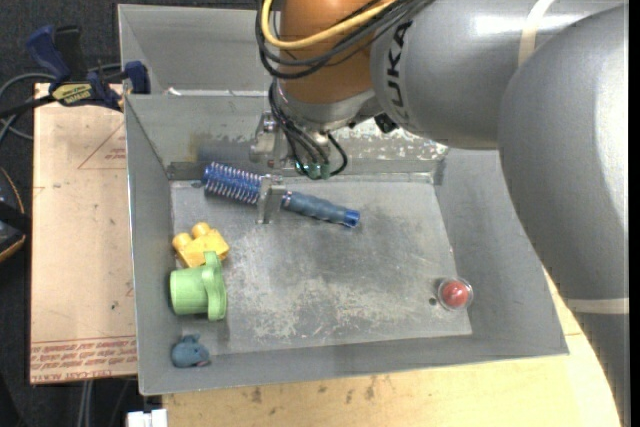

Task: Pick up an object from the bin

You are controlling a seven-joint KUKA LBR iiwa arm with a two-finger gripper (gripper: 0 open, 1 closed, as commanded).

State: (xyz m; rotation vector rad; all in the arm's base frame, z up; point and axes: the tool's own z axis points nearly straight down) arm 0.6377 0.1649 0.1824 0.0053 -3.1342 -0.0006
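My gripper [267,207] is low in the back left part of the bin, under the orange wrist cover. It stands right at the middle of a blue brush [318,210] that lies across the floor. The brush's bristled head [232,183] points left and its handle points right. Whether the gripper touches the brush is hidden. A yellow toy piece [200,243] lies to the front left of the gripper, and a green plastic fitting [198,290] sits just in front of that.
A small dark blue lump [189,352] sits in the front left corner. A red ball [455,293] rests near the right wall. The big grey arm hangs over the bin's back right side.
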